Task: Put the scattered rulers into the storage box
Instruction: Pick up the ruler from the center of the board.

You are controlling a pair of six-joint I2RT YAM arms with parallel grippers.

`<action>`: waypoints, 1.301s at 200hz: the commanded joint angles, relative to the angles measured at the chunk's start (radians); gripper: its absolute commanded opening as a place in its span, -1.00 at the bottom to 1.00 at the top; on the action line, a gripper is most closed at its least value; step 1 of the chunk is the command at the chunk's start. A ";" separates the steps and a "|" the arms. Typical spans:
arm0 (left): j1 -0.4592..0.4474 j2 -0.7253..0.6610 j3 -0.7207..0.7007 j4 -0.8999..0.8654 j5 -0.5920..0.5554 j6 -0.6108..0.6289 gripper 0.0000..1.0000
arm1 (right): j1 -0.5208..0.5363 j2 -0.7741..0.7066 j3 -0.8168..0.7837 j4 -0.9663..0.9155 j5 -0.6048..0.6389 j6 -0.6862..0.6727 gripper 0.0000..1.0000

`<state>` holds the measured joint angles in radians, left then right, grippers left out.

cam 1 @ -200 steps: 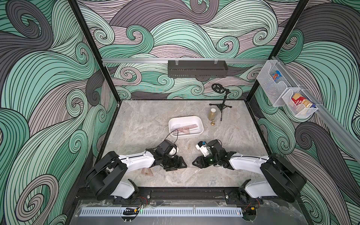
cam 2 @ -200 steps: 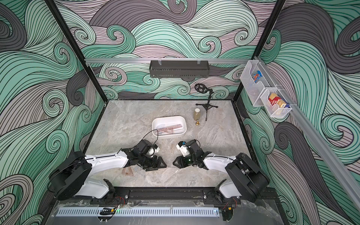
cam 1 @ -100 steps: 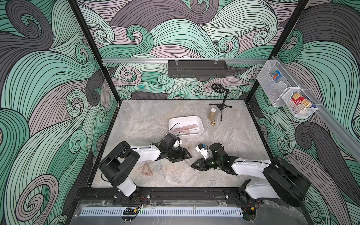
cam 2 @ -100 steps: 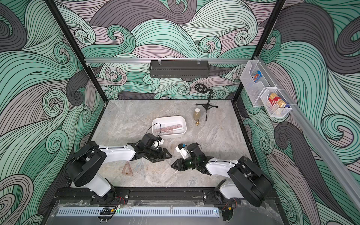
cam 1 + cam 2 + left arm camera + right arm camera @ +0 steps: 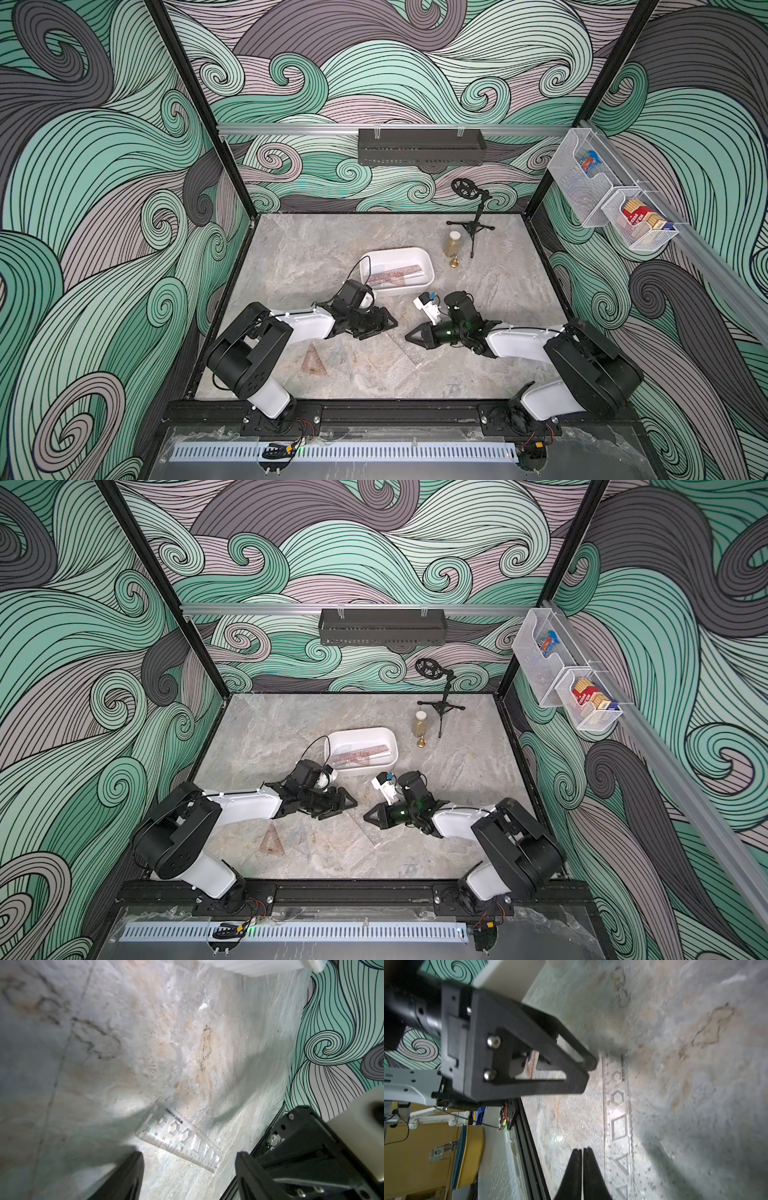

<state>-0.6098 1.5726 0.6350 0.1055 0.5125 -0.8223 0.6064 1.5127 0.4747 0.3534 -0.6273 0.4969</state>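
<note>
Where the clear plastic ruler [image 5: 180, 1136] lies flat, hexagonal stencil holes [image 5: 173, 1127] show.

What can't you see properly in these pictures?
- Numbers on the clear ruler: blurred and too small in the left wrist view.
- How many rulers lie in the storage box: they overlap and look tiny in both top views.
- Clear ruler's far end: cut off by the right wrist picture's edge.
</note>
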 commanded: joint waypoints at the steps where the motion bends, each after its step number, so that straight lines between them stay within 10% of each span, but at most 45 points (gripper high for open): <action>1: 0.005 -0.032 -0.024 -0.036 -0.019 0.000 0.48 | 0.002 0.066 0.038 -0.017 0.012 -0.052 -0.87; 159: -0.007 -0.003 -0.101 0.060 0.034 -0.039 0.49 | -0.043 0.315 -0.128 0.147 0.060 0.065 -0.92; 260: -0.036 0.002 -0.103 0.143 0.071 -0.065 0.46 | -0.028 0.092 -0.091 0.113 0.042 0.046 -0.90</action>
<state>-0.6289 1.5562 0.5468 0.2489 0.5659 -0.8745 0.5663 1.5600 0.4034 0.5014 -0.6117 0.5655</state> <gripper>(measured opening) 0.729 0.062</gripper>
